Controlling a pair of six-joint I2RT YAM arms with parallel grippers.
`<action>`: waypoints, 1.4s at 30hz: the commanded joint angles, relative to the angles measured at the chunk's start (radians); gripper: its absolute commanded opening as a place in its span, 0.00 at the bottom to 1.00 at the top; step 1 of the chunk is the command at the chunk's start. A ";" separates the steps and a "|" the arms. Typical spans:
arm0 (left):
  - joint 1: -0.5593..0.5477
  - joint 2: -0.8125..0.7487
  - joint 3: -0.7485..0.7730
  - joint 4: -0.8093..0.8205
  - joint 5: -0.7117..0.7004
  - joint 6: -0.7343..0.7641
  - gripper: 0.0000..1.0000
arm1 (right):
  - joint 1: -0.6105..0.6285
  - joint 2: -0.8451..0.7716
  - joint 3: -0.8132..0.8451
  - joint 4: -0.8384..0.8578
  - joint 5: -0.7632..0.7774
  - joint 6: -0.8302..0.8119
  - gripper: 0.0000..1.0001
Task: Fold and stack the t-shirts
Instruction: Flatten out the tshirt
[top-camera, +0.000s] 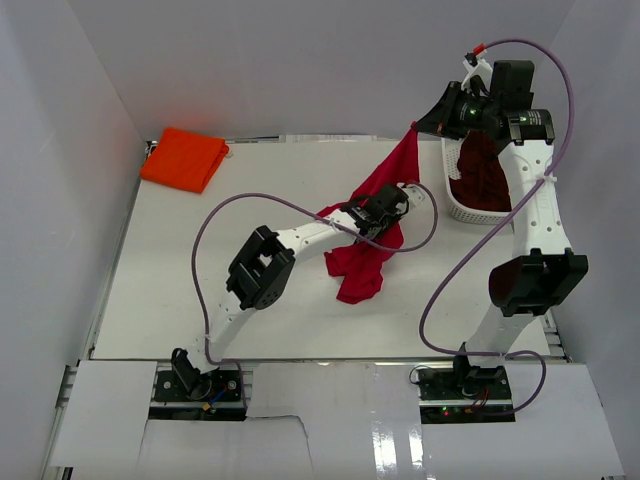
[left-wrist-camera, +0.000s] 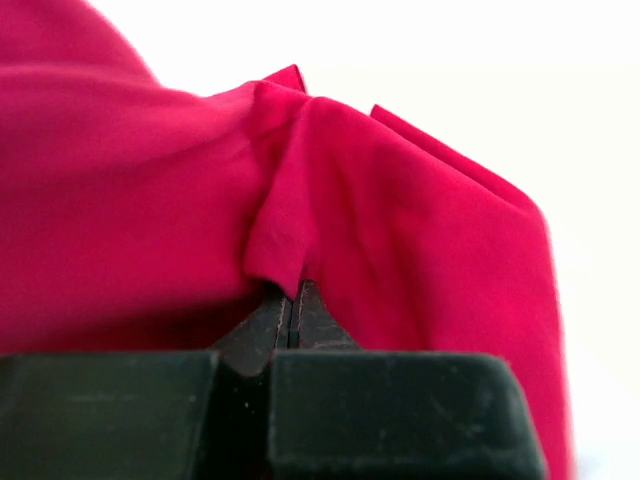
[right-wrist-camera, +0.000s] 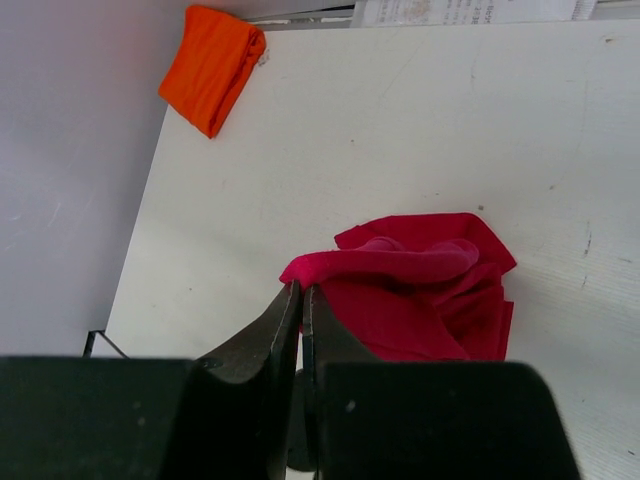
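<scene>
Top external view: the red shirt (top-camera: 360, 270) hangs up high, with its low end on the white surface (top-camera: 150, 280). The orange shirt (top-camera: 183, 158) lies folded in the far left corner. Left wrist view: the left jaws pinch red cloth tight. Right wrist view: the right jaws pinch the red shirt's edge.

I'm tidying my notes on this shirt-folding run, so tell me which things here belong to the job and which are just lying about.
Part of the job:
red t-shirt, pinched by the left gripper and the right gripper
orange t-shirt, folded, far left corner
maroon t-shirt, inside the white basket

Just lying about:
white basket
table
</scene>
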 joint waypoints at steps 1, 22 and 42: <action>-0.014 -0.213 -0.014 -0.076 0.054 -0.081 0.00 | 0.000 0.006 0.056 0.038 0.022 -0.008 0.08; -0.131 -0.647 -0.359 -0.219 0.091 -0.338 0.00 | -0.009 0.026 0.048 0.044 0.083 -0.008 0.08; -0.131 -1.275 -0.499 -0.582 -0.045 -0.588 0.00 | -0.031 -0.205 -0.240 0.037 0.359 -0.037 0.08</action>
